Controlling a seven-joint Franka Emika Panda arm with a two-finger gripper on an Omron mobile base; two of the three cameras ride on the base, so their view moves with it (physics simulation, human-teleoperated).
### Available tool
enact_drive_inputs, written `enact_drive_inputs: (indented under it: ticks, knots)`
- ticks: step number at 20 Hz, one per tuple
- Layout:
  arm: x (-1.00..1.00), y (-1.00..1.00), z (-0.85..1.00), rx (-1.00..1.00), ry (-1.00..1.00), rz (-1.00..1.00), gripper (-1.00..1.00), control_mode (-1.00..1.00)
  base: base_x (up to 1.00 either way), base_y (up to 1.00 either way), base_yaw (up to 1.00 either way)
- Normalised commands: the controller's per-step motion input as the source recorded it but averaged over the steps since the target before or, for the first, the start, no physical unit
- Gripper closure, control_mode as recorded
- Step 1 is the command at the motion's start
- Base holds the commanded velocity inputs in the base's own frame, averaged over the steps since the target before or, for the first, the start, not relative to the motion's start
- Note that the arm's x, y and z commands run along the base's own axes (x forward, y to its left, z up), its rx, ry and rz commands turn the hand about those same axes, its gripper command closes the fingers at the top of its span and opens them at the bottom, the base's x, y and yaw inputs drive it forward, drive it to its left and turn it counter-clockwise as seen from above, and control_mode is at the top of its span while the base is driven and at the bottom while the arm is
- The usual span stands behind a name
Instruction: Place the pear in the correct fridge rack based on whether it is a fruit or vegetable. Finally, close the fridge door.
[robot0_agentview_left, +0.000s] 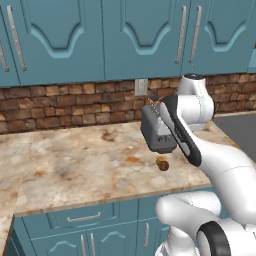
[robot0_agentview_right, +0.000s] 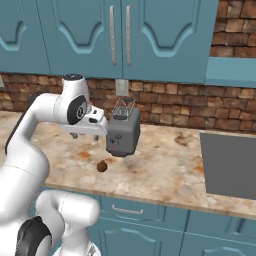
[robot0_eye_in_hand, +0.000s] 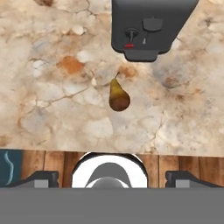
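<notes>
Fingers (robot0_eye_in_hand: 112, 177) spread wide, holding nothing, touching nothing; the tips sit far apart at the bottom corners of the hand view. Pear (robot0_eye_in_hand: 118, 95) lies on the marble surface (robot0_eye_in_hand: 52, 100), stem toward the toaster (robot0_eye_in_hand: 151, 28), just in front of it and apart from it. Hand (robot0_agentview_right: 85, 129) hangs above the surface, left of the toaster.
</notes>
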Motion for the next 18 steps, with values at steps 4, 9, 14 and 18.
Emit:
enact_drive_inputs:
  ticks: [4, 9, 14, 18]
  knots:
    - [-0.19, -0.09, -0.49, 0.0, 0.05, 0.0, -1.0, -1.0, 0.0, 0.0, 0.0]
    - [-0.04, -0.02, -0.6, 0.0, 0.01, 0.0, -1.0, -1.0, 0.0, 0.0, 0.0]
    - [0.0, 0.0, -0.57, 0.0, 0.0, 0.0, -1.0, -1.0, 0.0, 0.0, 0.0]
    - [0.03, 0.0, -0.41, 0.0, 0.04, 0.0, -1.0, -1.0, 0.0, 0.0, 0.0]
